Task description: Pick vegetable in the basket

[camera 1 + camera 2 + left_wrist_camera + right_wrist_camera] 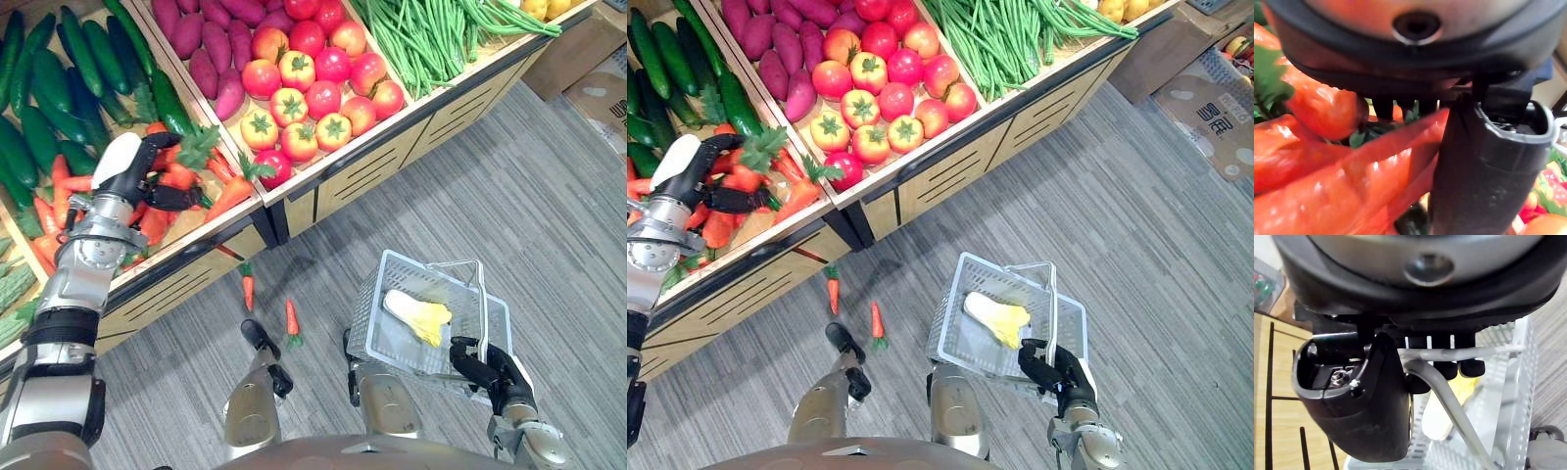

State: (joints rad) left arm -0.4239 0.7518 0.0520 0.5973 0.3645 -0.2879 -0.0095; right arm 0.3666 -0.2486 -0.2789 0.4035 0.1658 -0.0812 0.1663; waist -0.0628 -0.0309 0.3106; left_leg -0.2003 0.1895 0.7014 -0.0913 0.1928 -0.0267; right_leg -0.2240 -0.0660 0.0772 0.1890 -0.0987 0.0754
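My left hand (130, 168) reaches into the carrot bin (181, 181) on the stand. Its thumb and fingers (1484, 161) are curled round an orange carrot (1376, 169) that lies among the others. Low on the right, my right hand (487, 369) is shut on the wire handle (1448, 394) of a grey plastic basket (368, 315), which hangs above the floor. One pale yellow leafy vegetable (417, 315) lies in the basket.
Two small carrots (248, 287) (291, 319) lie on the grey floor before the stand. Further bins hold cucumbers (59, 78), sweet potatoes (211, 49), tomatoes (306, 90) and green beans (421, 39). Cardboard boxes (600, 90) stand at the right.
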